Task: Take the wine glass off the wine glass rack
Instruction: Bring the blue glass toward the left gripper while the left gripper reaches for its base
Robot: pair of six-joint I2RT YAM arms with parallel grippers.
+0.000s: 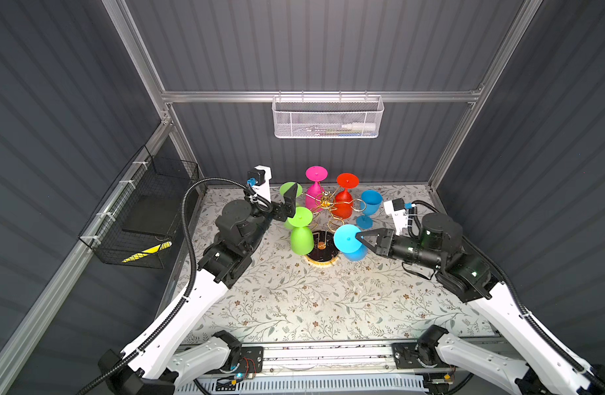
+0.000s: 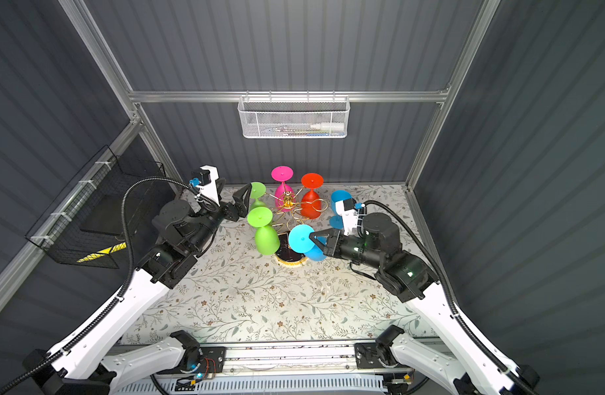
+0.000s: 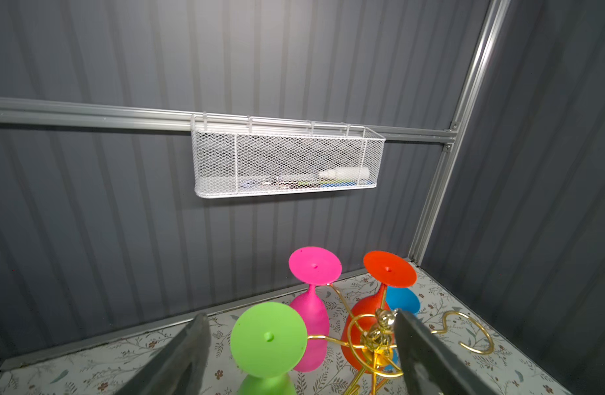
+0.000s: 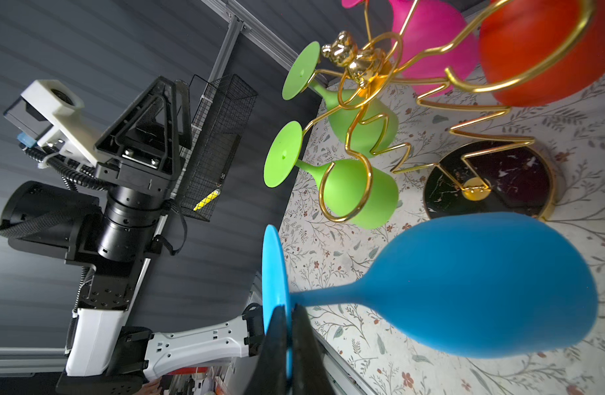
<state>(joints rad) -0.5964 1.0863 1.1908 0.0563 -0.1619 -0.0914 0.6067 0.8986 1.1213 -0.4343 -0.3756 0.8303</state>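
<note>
The gold wire wine glass rack (image 1: 325,203) (image 2: 287,201) stands at the back middle on its round black base (image 1: 325,254). My right gripper (image 1: 358,236) (image 4: 289,318) is shut on the foot disc of an upside-down light blue wine glass (image 1: 345,237) (image 4: 482,284), held just in front of the rack and apart from its rings. My left gripper (image 1: 289,208) (image 3: 301,342) is open, its fingers short of the far green glass (image 3: 268,338), which hangs upside down on the rack.
A second green glass (image 1: 301,236), a pink one (image 1: 315,191) and a red one (image 1: 343,201) also hang on the rack. Another blue glass (image 1: 370,203) stands upright at the back right. A white mesh basket (image 1: 328,118) hangs on the back wall, a black wire basket (image 1: 140,219) on the left.
</note>
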